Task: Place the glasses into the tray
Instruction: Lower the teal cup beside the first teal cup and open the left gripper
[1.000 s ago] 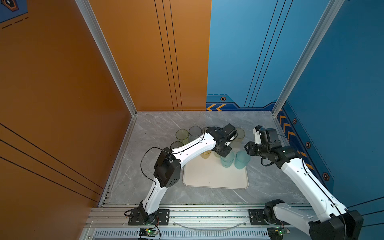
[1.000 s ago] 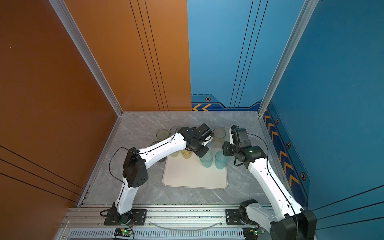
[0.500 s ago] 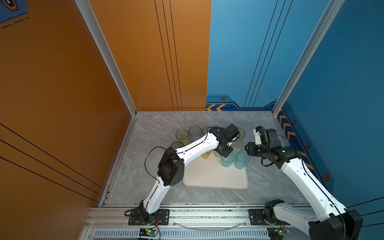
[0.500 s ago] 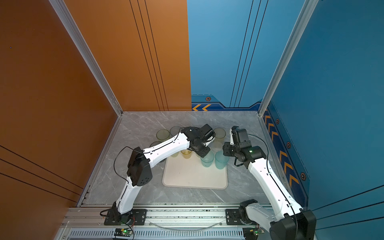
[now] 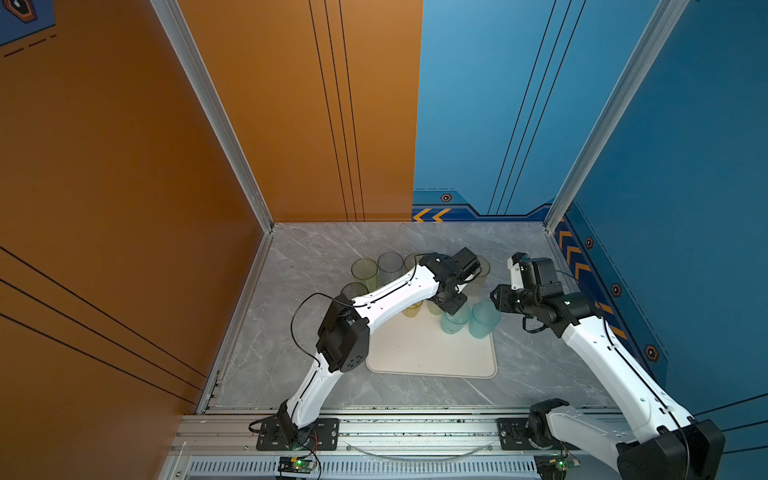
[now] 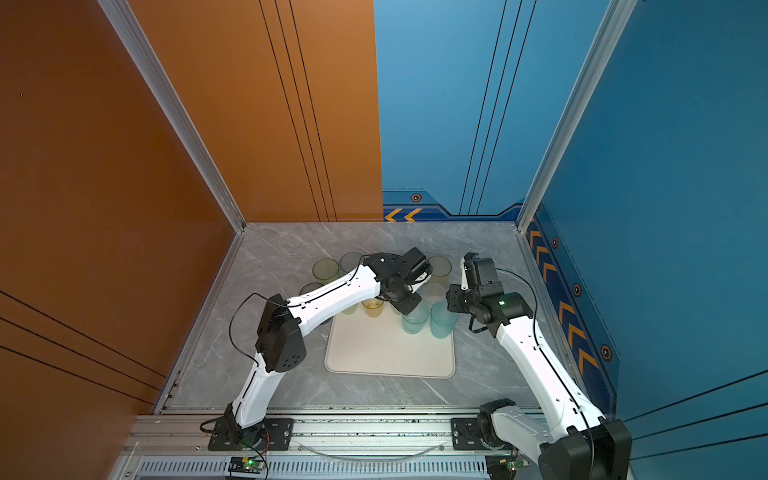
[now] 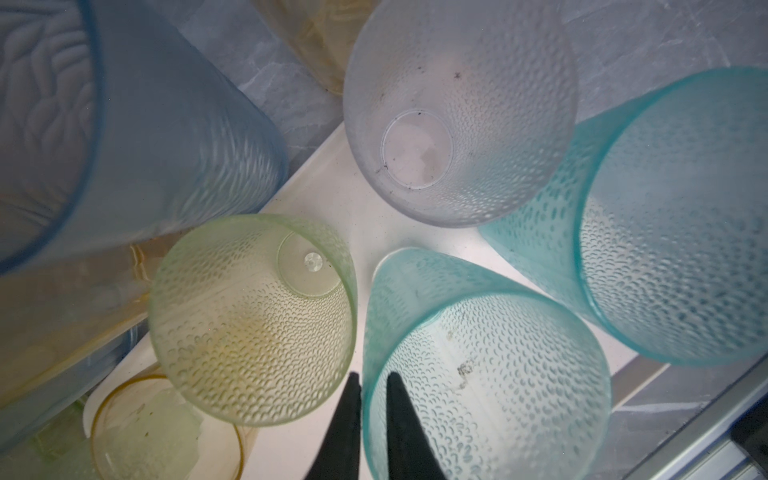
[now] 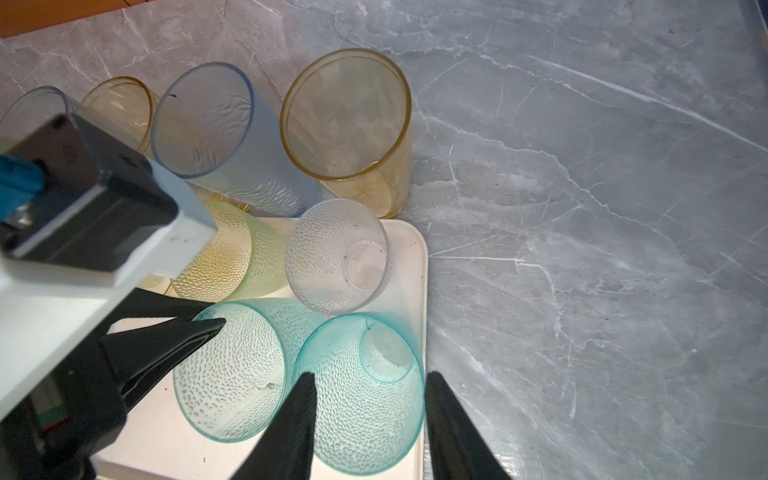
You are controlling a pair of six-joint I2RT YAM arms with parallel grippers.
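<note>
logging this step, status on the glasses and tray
left gripper astride inner teal tumbler's rim, grip unclear. right gripper brackets corner teal tumbler, contact unclear. both on the tray. green tumbler crowds left gripper.

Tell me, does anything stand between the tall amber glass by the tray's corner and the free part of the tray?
Yes. The clear tumbler and the teal tumbler farther from the rim stand on the tray, between the amber glass and the tray's bare part. Lifting it over them seems needed.
</note>
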